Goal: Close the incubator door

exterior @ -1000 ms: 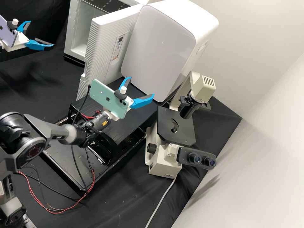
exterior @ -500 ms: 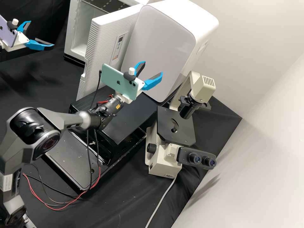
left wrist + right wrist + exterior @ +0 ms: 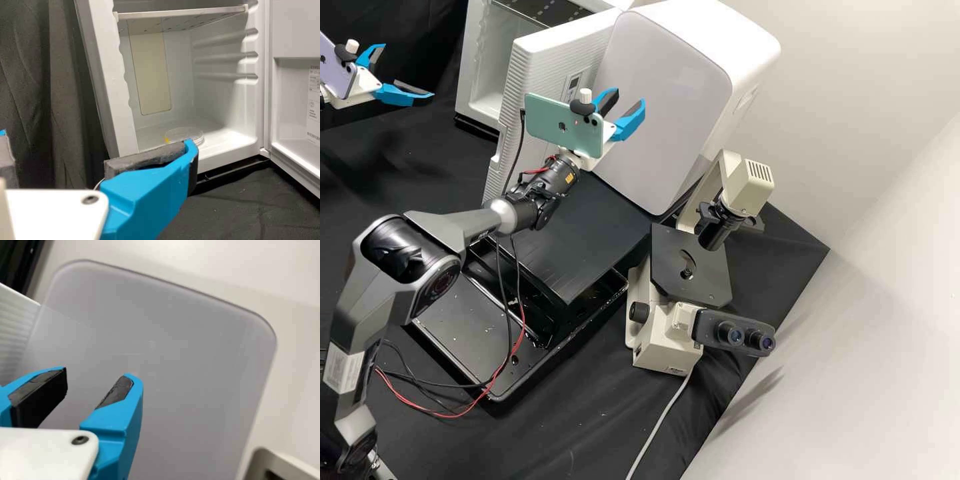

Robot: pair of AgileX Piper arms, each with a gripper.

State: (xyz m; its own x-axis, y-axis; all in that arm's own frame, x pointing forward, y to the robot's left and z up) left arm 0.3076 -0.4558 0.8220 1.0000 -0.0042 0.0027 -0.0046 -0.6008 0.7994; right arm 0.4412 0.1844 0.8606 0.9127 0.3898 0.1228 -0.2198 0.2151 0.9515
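Note:
The white incubator [image 3: 468,87] stands at the back with its ribbed door [image 3: 537,80] swung wide, beside a larger white cabinet. At the upper left my left gripper [image 3: 409,71] stands open, apart from the incubator. My right gripper [image 3: 631,96] is held, open, before the cabinet's grey front, to the right of the door. In the left wrist view, the left gripper [image 3: 98,140] has its spread fingers before the incubator's interior [image 3: 172,80], with the door [image 3: 295,100] turned outward. In the right wrist view, the right gripper [image 3: 99,374] has nothing between its fingers; the ribbed door [image 3: 15,322] shows beside it.
The cabinet's grey front [image 3: 660,100] is behind the right gripper. A black raised platform [image 3: 587,233] lies below that arm, and a microscope [image 3: 690,267] stands to its right. Loose red and black cables [image 3: 487,387] hang by the arm. A clear dish sits inside the incubator.
The right arm has risen and stretched toward the back, its open gripper going first up and right, then up and slightly left. The left gripper and the door have kept still.

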